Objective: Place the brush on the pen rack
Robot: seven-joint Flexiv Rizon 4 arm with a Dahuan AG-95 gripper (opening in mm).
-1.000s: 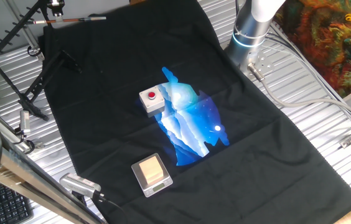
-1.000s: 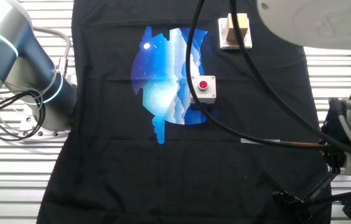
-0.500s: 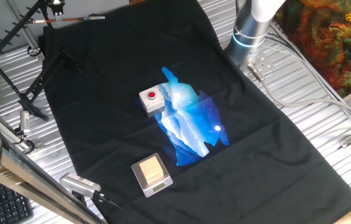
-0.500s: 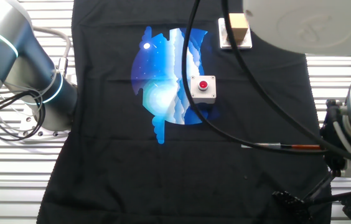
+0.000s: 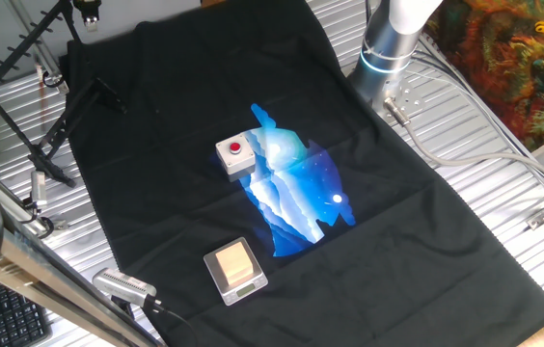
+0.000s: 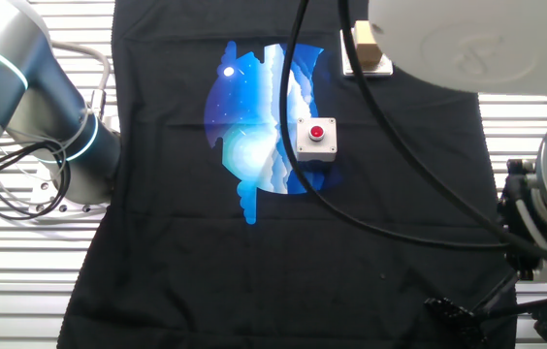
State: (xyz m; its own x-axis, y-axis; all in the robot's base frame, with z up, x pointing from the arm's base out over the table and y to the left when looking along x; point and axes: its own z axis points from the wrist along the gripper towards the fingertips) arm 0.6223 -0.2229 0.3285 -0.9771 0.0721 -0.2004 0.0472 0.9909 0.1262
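Wide open room across the middle of the black cloth (image 5: 176,222), broken only by a red-button box (image 5: 235,154) and a tan block on a tray (image 5: 234,267). At the bench's (image 5: 503,183) far-left edge, just off the cloth: the pen rack (image 5: 21,43), bar tilted. Above its top end, cut off by the frame: the gripper (image 5: 87,8), reaching over from the arm's base (image 5: 385,53). Cannot tell whether spread or pinching. The brush hangs from the rack's teeth.

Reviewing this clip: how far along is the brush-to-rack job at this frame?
Done: no brush lies on the black cloth, so it looks picked up. In hand: the gripper sits at the frame's top edge by the pen rack; it has let go of the brush. Left: nothing, the brush hangs from the rack's teeth.
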